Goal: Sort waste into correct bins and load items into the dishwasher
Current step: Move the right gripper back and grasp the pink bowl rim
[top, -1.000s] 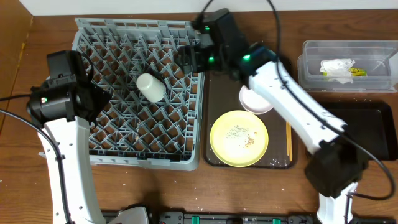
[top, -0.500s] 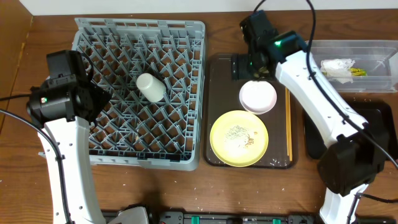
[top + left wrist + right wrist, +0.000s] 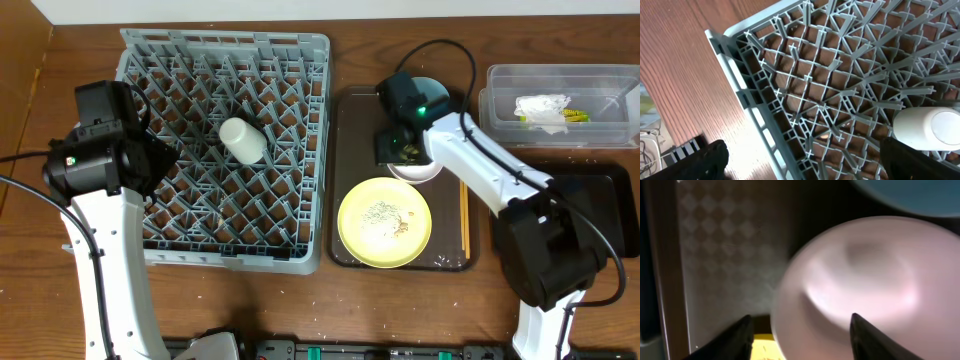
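**Right pincer over the pinkish-white bowl; both pincers spread**

Right arm: the right gripper [image 3: 802, 332] points down at the pinkish-white bowl [image 3: 418, 168]. The bowl sits centre right in the overhead view, on the dark brown tray [image 3: 350, 120]. The right wrist view is blurred. The fingers [image 3: 739, 336] stand apart, open, with the bowl's left rim between them. Whether they touch the rim: cannot tell.

On the same tray:
- Light blue bowl [image 3: 430, 88]: only an arc shows past the arm, just above the pinkish-white bowl at the tray's upper end.
- Yellow plate [image 3: 384, 222]: flat on the lower part, just below the pinkish-white bowl, with pale crumbs [image 3: 383, 212] near its middle.
- Chopsticks [image 3: 464, 222]: along the tray's right edge, right of the plate.

Left arm: the left gripper [image 3: 800, 162] hangs over the left part of the dish rack [image 3: 225, 40], fingers wide apart, gripping nothing. The white cup [image 3: 243, 140] lies on its side on the pegs near the rack's middle. It shows at the lower right of the left wrist view, apart from the fingers.

Bins: the clear tub [image 3: 560, 70] is at upper right and holds the crumpled wrapper [image 3: 542, 108]. The black tray [image 3: 610, 200] lies below the tub at the right edge, partly behind the right arm.
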Action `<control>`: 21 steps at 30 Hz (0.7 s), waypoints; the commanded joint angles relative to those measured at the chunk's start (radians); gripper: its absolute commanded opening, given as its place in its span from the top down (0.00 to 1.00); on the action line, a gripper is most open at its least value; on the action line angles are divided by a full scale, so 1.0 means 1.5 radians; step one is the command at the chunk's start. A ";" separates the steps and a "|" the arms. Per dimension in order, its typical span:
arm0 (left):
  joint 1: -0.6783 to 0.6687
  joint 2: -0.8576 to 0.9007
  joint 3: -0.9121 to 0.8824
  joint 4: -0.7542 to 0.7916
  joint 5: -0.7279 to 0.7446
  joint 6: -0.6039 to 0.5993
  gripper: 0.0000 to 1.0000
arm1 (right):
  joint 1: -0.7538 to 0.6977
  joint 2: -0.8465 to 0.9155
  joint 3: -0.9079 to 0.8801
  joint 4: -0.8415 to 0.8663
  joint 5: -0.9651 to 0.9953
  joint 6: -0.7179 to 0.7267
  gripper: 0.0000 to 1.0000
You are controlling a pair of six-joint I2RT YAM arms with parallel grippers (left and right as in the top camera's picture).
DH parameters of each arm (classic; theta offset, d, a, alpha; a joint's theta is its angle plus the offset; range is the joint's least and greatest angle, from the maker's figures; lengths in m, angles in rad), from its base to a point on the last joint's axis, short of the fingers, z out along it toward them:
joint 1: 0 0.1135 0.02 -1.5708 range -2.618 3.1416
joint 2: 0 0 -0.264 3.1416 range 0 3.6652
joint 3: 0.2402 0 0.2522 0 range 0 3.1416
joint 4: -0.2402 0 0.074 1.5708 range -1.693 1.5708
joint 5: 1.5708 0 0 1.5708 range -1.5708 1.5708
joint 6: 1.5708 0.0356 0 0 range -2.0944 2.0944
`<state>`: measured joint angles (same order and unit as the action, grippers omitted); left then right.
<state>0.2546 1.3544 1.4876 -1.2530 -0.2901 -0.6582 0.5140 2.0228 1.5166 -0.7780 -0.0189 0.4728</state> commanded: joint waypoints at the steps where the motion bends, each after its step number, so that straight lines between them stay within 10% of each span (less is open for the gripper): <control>1: 0.003 -0.002 0.011 -0.002 -0.002 -0.009 0.02 | 0.029 0.006 -0.032 0.035 0.004 0.001 0.52; 12: 0.003 -0.002 0.011 -0.002 -0.002 -0.009 0.02 | 0.076 0.006 -0.043 0.058 0.096 0.004 0.99; 21: 0.003 -0.002 0.011 -0.002 -0.002 -0.009 0.02 | 0.077 -0.008 0.084 -0.031 0.079 -0.001 0.99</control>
<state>0.2546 1.3544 1.4876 -1.2530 -0.2901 -0.6582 0.6201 2.0228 1.5433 -0.7990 0.1234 0.4671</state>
